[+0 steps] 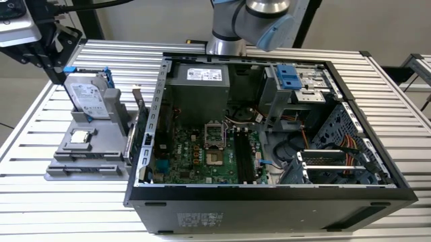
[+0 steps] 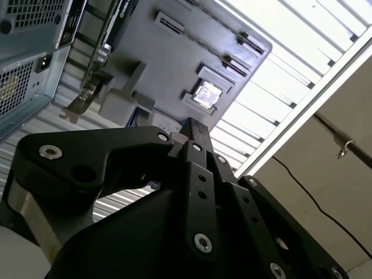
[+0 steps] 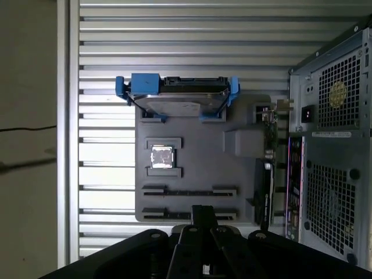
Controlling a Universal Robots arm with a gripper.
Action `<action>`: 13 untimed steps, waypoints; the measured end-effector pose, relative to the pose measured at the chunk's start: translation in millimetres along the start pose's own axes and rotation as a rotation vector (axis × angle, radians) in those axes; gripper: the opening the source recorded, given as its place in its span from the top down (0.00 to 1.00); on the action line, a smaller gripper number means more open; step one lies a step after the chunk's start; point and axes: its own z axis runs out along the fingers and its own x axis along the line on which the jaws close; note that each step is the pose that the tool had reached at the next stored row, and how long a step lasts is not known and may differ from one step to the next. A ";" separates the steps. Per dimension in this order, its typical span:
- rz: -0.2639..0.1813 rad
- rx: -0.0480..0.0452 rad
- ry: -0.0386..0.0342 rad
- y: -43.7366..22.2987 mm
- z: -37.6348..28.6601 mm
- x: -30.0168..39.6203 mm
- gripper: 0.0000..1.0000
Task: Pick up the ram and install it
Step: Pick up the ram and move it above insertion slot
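Observation:
My gripper [image 3: 203,214] hangs high over the grey parts holder [image 3: 197,145], its black fingers together with nothing showing between them. In the exterior view the gripper [image 1: 50,56] is at the upper left, above the holder's [image 1: 88,151] far end. Two long slots [image 3: 189,190] run across the holder, each with a thin dark strip. I cannot tell whether either strip is the ram seen on edge. The fingertips are on the hard drive's side of the slot [image 3: 168,214] nearest the holder's edge. The motherboard's black slots [image 1: 244,156] lie inside the open computer case [image 1: 269,194].
A silver hard drive in a blue frame [image 1: 91,98] stands in the holder, with a square silver processor chip [image 1: 81,136] beside it. A card [image 1: 141,126] stands upright between holder and case. The arm's base [image 1: 243,25] is behind the case. Everything rests on a ribbed metal table [image 1: 67,212].

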 end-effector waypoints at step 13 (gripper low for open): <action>0.002 -0.0001 0.0001 -5.2 0.2 -0.2 1.00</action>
